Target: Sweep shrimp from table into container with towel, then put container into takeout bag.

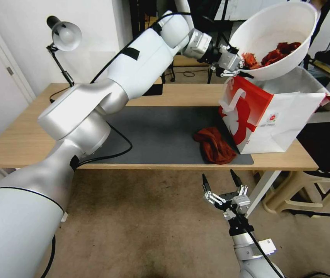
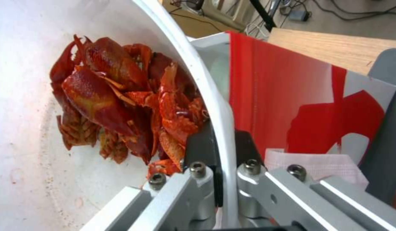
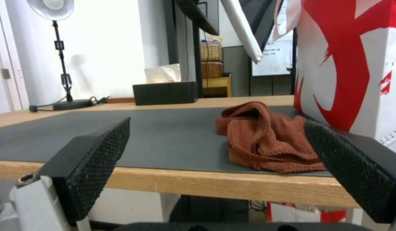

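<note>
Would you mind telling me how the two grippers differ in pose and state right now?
The left gripper is raised above the takeout bag, while the right gripper hangs low, in front of the table edge. The left is shut on the container rim, holding it tilted with the shrimp inside; the right is open and holds nothing, facing the towel. Both have black fingers.

The white container (image 1: 279,36) is hanging tilted above the open red-and-white takeout bag (image 1: 267,119), glossy red shrimp (image 2: 121,102) piling against its lower wall. The bag is standing at the bench's (image 1: 26,135) right end, the rust-brown towel (image 1: 214,146) lying crumpled beside it near the front edge.
</note>
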Robot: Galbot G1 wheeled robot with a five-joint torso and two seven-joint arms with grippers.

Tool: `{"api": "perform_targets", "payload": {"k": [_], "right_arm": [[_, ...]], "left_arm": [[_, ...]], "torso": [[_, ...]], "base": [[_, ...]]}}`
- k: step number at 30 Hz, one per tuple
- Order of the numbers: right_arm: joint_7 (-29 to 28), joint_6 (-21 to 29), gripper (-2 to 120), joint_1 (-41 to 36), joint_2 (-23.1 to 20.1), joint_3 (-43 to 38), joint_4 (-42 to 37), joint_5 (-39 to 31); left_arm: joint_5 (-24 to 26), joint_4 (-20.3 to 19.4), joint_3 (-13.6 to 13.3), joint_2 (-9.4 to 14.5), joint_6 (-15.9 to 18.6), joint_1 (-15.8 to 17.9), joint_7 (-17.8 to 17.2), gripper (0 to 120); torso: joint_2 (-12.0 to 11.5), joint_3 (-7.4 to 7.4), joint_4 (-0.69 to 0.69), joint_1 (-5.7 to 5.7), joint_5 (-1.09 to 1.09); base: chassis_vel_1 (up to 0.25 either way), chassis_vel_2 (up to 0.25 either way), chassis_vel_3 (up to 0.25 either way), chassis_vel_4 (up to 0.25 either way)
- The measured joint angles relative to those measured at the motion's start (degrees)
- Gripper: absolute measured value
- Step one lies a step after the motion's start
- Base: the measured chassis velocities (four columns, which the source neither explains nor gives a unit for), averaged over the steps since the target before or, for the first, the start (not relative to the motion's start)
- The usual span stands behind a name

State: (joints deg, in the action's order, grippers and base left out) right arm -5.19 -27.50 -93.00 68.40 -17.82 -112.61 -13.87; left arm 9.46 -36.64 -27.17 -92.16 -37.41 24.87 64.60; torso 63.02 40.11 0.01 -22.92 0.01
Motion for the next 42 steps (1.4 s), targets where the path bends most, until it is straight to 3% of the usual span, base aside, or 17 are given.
{"api": "perform_targets", "payload": {"k": [12,18,32,36,39,40,42], "right_arm": [[0.0,0.2,100,0.7,0.2,0.3,0.4,-0.1],[0.0,0.3,100,0.7,0.4,0.3,0.5,-0.1],[0.0,0.3,100,0.6,0.5,0.3,0.5,-0.1],[0.0,0.3,100,0.6,0.6,0.4,0.5,-0.1],[0.0,0.3,100,0.6,0.6,0.4,0.4,-0.2],[0.0,0.3,100,0.6,0.6,0.4,0.4,-0.2],[0.0,0.3,100,0.6,0.5,0.4,0.3,-0.2]], "left_arm": [[-0.2,-1.2,-1.1,0.0,-0.3,-1.1,-0.3,0],[-0.3,-1.4,-1.7,0.0,-0.6,-1.2,-2.7,0],[0.1,-1.4,-2.4,0.0,-0.8,-1.3,-7.3,47],[2.0,-1.9,-3.0,0.0,-0.8,-1.2,-9.8,61],[9.2,-4.3,-7.0,0.1,1.1,-1.2,-18.6,76],[9.2,-4.3,-7.0,0.1,1.1,-1.2,-18.6,76],[12.1,-6.0,-8.9,0.0,2.5,-1.5,-23.5,82]], "torso": [[0.0,0.00,-0.01,0.00,-0.01],[0.0,0.00,-0.01,0.00,-0.01],[0.0,0.00,0.00,0.00,-0.01],[0.0,0.00,0.00,0.00,-0.01],[0.0,0.00,0.01,0.00,-0.01],[0.0,0.00,0.01,0.00,-0.01],[0.0,0.00,-0.01,0.00,0.00]], "base": [[0.000,0.000,0.000,0.000],[0.000,0.000,0.000,0.000],[0.000,0.000,0.000,0.000],[0.000,0.000,0.000,0.000],[0.000,0.000,0.000,0.000],[0.000,0.000,0.000,0.000],[0.000,0.000,0.000,0.000]]}}
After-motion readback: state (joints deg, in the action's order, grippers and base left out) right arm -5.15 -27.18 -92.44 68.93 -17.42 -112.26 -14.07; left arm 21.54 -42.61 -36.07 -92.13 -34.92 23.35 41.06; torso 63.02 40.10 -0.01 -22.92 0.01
